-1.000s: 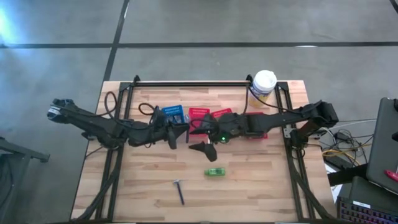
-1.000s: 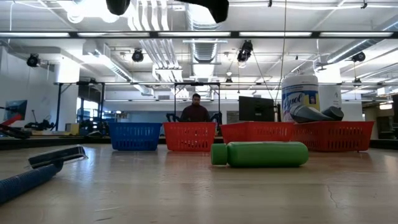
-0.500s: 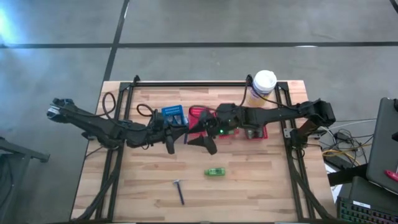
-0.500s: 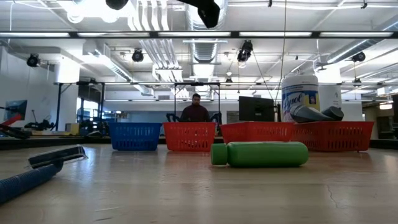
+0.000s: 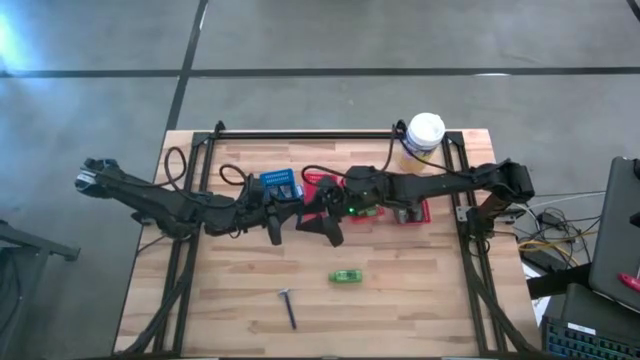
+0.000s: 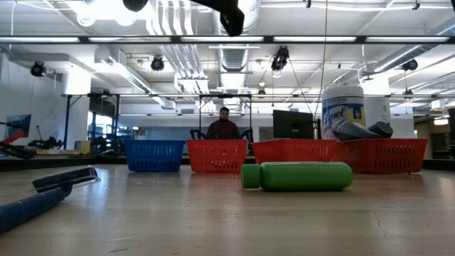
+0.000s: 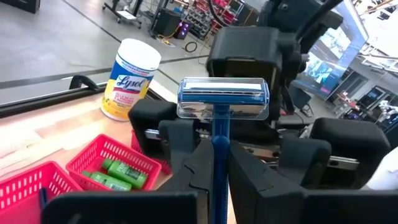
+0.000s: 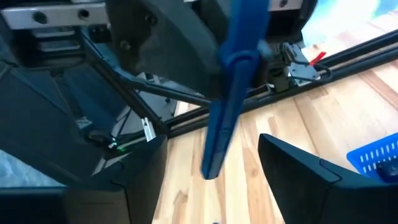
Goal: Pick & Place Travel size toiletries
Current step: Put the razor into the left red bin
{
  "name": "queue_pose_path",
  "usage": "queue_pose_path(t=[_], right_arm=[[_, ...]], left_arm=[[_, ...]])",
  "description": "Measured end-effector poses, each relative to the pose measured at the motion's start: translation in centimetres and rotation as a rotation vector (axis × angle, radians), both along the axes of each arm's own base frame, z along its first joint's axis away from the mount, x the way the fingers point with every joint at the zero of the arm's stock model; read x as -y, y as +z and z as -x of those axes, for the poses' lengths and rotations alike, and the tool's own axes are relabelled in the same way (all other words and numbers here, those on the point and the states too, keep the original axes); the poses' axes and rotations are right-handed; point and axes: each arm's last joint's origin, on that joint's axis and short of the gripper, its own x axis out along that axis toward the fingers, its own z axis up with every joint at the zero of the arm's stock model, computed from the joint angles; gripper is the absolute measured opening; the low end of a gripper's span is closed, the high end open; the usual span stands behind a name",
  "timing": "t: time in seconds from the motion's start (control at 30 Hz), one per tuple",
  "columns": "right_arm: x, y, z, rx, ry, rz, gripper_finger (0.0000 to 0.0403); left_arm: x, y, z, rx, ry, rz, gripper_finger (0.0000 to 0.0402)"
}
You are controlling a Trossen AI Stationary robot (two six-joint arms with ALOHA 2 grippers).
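Observation:
A dark blue razor [image 7: 222, 99] sits in my left gripper [image 7: 219, 149], shut on it above the table's middle [image 5: 277, 218]. My right gripper [image 5: 322, 222] faces it from the right, open. Its fingers stand on either side of the razor's handle [image 8: 224, 118] without touching. A green bottle [image 5: 346, 277] lies on its side on the table, also in the low view [image 6: 297, 176]. A second razor [image 5: 288, 307] lies flat near the near edge. More green bottles [image 7: 118, 174] lie in a red basket, and grey tubes [image 6: 362, 129] in another. My left gripper pinches the razor's handle [image 7: 219, 163] between its two fingers, coming level from the table's left. The head [image 7: 222, 98] stands up from the fingertips and toward the far edge. The razor is lifted clear of the table.
A blue basket [image 5: 280, 184] and red baskets [image 5: 322, 183] stand in a row just beyond the grippers. The yellow canister with a white lid [image 5: 425, 135] stands at the far right corner. Bare wood lies toward the near edge around the bottle and razor. A person [image 6: 224, 126] stands far behind.
My right gripper has moved toward the table's left and slightly toward the far edge, closing in on the left gripper and the razor it holds. The left gripper and the razor have kept still.

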Motion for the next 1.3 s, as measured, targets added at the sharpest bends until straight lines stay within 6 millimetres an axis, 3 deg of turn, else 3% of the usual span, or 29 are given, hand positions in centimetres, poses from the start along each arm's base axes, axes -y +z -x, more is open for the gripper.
queue_pose_path(t=[0.4,0.83,0.97,1.1,1.3], right_arm=[[0.3,0.1,0.0,-0.005,-0.041,-0.04,0.017],[0.4,0.1,0.0,-0.005,-0.05,-0.037,0.0025],[0.4,0.1,0.0,-0.007,-0.064,-0.035,0.0027],[0.4,0.0,0.0,-0.017,-0.069,-0.037,0.0028],[0.6,-0.8,0.3,-0.1,-0.136,-0.015,0.0028]], left_arm=[[0.0,-0.1,0.0,-0.007,0.0,-0.013,0.0029],[-0.1,-0.2,0.0,-0.02,0.001,-0.034,0.003],[-0.1,-0.3,0.0,-0.025,0.001,-0.036,0.0033],[-0.1,-0.7,0.0,-0.033,0.002,-0.029,0.0063],[0.4,-1.7,0.1,-0.054,-0.01,0.014,0.0168]])
